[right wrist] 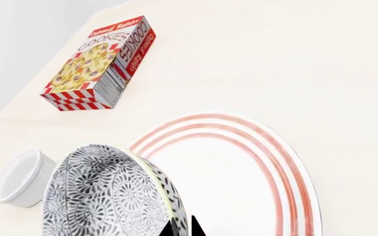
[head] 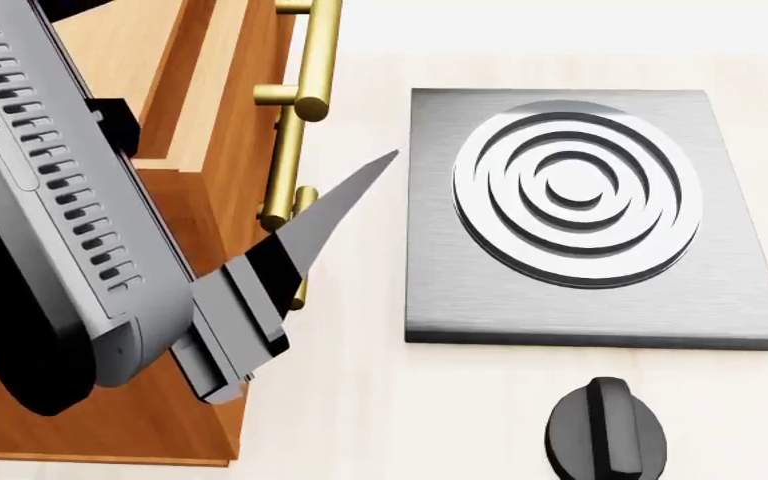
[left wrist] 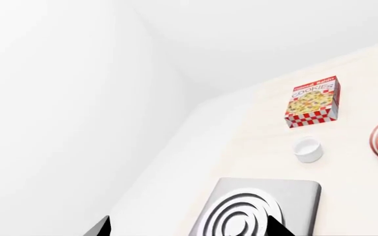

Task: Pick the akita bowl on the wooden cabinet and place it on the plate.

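Here, right gripper (right wrist: 183,227): only dark fingertips show, pinching the akita bowl's rim.
Akita bowl (right wrist: 107,196): black-and-white patterned, tilted, over the plate's edge.
Plate (right wrist: 241,172): white, red-ringed, on the pale table (right wrist: 294,59).
Nearby: white cup (right wrist: 19,178), cookie box (right wrist: 100,64).
Left gripper (head: 344,200): grip unclear, beside the wooden cabinet (head: 211,140).

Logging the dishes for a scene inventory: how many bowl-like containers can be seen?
2: the patterned akita bowl tilted over the plate, and a small white cup just beside it. Others may be hidden.
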Available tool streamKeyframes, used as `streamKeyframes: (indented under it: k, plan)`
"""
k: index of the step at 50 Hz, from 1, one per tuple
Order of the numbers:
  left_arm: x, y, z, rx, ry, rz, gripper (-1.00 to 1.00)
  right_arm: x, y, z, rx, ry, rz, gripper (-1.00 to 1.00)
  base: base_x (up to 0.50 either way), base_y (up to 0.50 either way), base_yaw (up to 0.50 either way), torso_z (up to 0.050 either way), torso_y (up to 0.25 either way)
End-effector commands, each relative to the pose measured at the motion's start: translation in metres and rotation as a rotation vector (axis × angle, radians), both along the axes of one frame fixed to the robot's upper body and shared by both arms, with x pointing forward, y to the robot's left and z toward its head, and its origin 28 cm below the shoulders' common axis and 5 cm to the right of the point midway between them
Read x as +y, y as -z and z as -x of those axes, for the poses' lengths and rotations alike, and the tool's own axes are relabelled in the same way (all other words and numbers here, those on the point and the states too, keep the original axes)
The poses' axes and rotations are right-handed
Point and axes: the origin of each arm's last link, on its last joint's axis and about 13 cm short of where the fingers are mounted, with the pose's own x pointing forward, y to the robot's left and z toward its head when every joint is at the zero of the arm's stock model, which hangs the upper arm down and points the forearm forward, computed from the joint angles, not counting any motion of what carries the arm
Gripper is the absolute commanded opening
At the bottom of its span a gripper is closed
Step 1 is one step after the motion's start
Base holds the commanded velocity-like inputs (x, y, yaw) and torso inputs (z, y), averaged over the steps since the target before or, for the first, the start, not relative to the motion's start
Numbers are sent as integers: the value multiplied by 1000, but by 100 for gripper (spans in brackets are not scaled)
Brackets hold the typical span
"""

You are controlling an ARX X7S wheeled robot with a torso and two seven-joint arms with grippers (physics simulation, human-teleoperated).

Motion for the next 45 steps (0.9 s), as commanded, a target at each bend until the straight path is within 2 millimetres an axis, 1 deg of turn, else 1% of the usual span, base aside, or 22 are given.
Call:
streamKeyframes:
  k: [1, 20, 45]
  plan:
    - [-3, -1, 0, -3, 37, -1, 100, -2, 0, 1, -27, -8, 26, -100, 0, 0, 0, 0, 10]
    - [-3, 1, -2, 0, 35, 1, 100, -3, 10, 0, -11, -2, 7, -100, 0, 0, 0, 0, 0]
    - [-1, 2, -3, 4, 31, 4, 100, -5, 9, -5, -5, -6, 9, -100, 0, 0, 0, 0, 0]
